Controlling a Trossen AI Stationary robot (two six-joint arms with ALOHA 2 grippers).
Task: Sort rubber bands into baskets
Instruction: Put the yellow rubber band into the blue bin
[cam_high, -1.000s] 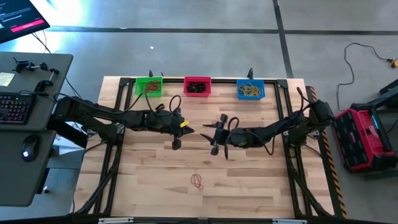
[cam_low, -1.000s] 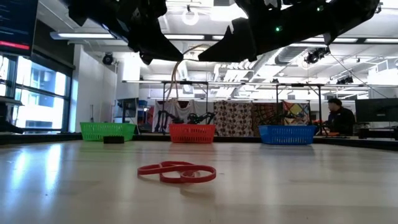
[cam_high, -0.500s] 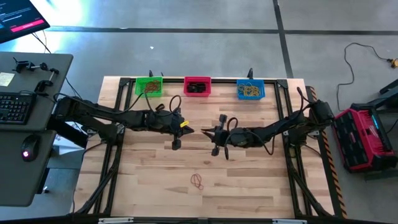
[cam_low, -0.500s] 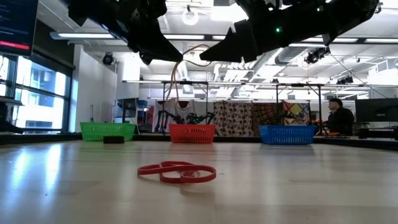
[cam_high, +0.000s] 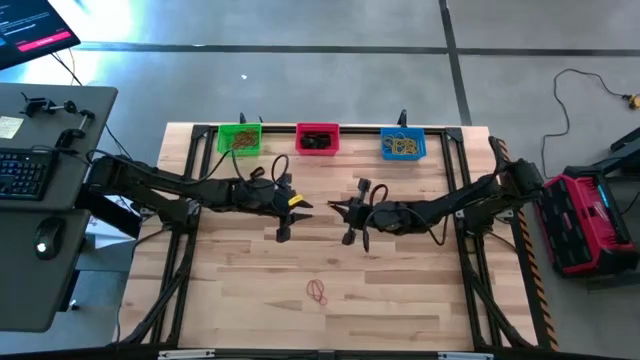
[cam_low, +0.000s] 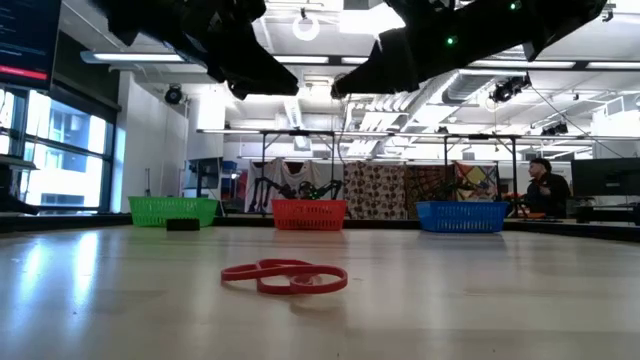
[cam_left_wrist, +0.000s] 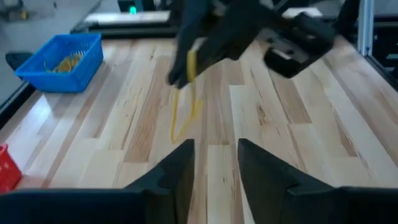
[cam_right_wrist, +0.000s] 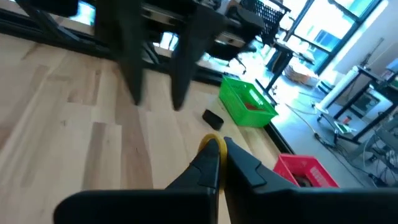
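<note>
A yellow rubber band (cam_left_wrist: 175, 118) hangs from my right gripper (cam_right_wrist: 221, 149), which is shut on it above the table's middle (cam_high: 337, 209). Facing it from the left, my left gripper (cam_left_wrist: 216, 162) stands open a short way off (cam_high: 303, 207); nothing is between its fingers. A red rubber band (cam_high: 317, 291) lies flat on the table nearer the front edge (cam_low: 285, 277). The green basket (cam_high: 239, 138), the red basket (cam_high: 317, 139) and the blue basket (cam_high: 402, 146) stand in a row along the far edge, the green and blue ones with bands inside, the red one with black objects. My right gripper pinches the yellow band's upper end (cam_right_wrist: 213, 140) between its two fingertips. The fingers come in roughly level from the table's right. The rest of the band (cam_left_wrist: 176, 130) hangs slack below them, clear of the table.
A small black object (cam_low: 182, 225) lies on the table in front of the green basket (cam_low: 173, 210). Bare wood lies around the red band and between it and the baskets. A desk with a keyboard (cam_high: 25, 170) stands left of the table.
My right gripper has shut on the yellow band, which was held by my left gripper and looped between the two. My left gripper has let go of it. The band now hangs from my right gripper alone. Neither arm has moved noticeably.
</note>
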